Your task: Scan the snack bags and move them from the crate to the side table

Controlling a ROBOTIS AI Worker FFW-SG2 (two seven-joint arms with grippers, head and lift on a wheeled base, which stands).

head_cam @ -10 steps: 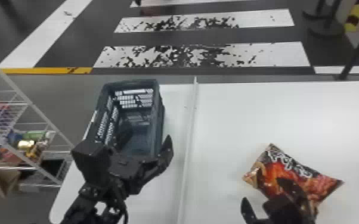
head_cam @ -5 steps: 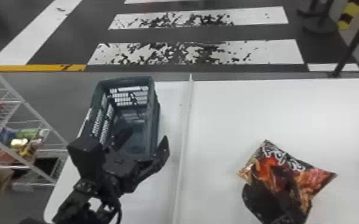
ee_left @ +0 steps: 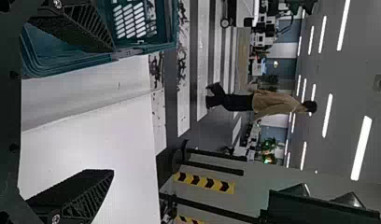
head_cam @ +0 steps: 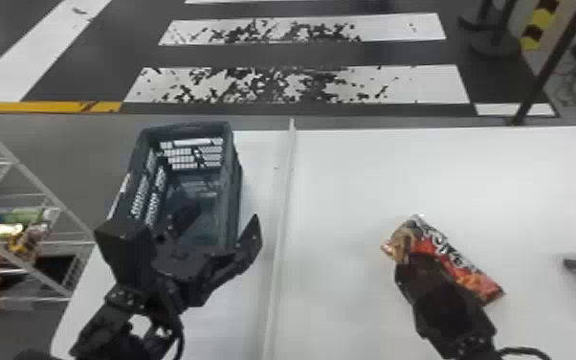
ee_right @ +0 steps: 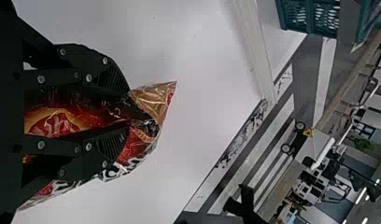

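One red snack bag, lower right, is outside the crate left of centre, pinched by the right gripper; left gripper gapes; placing probably remains.

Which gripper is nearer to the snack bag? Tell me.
Right. The right gripper holds the snack bag; the left gripper is by the crate, across the white divider.

There is 1 snack bag and 1 crate.
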